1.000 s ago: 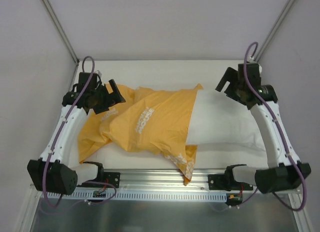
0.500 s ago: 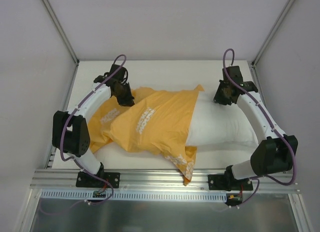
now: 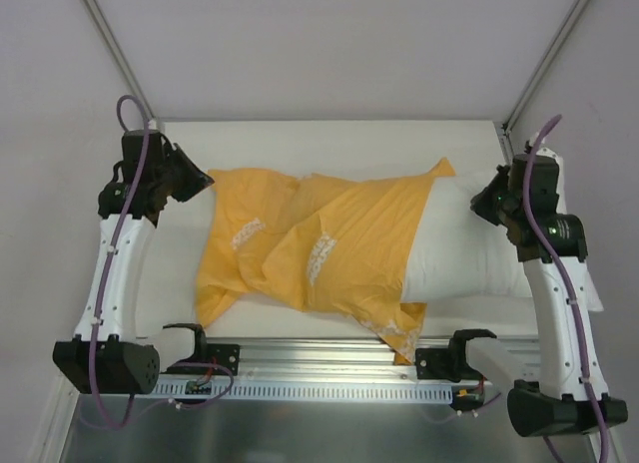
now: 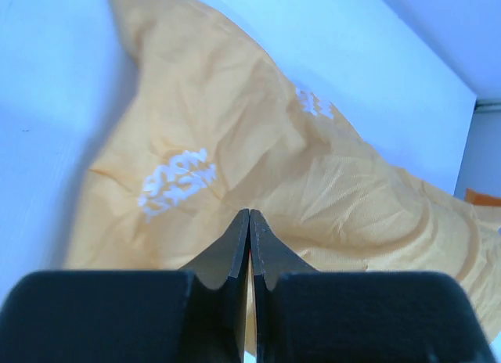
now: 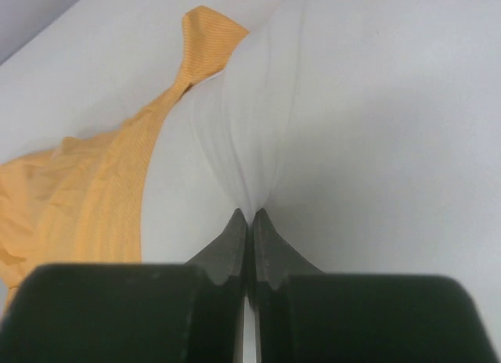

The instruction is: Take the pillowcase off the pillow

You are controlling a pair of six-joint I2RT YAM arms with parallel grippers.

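Observation:
The orange pillowcase [image 3: 319,243] with small white logos lies stretched across the middle of the table. It still covers the left part of the white pillow [image 3: 469,258], which sticks out to the right. My left gripper [image 3: 207,182] is at the pillowcase's far left corner. In the left wrist view this gripper [image 4: 249,213] is shut, with the orange pillowcase cloth [image 4: 235,128] lying loose below its fingers. My right gripper [image 3: 479,202] is at the pillow's far right end. There the gripper [image 5: 250,214] is shut on a pinch of the pillow [image 5: 352,144], and folds fan out from its tips. The pillowcase [image 5: 102,183] shows at the left.
The white table top [image 3: 329,144] is closed in by pale walls, with slanted frame posts [image 3: 120,54] at the back corners. An aluminium rail [image 3: 329,368] with both arm bases runs along the near edge. A pillowcase corner [image 3: 404,338] hangs over that rail.
Both grippers went from open to shut, the left above the pillowcase, the right on the pillow. The arms then drew apart. The pillow slid right and the pillowcase slid along with it.

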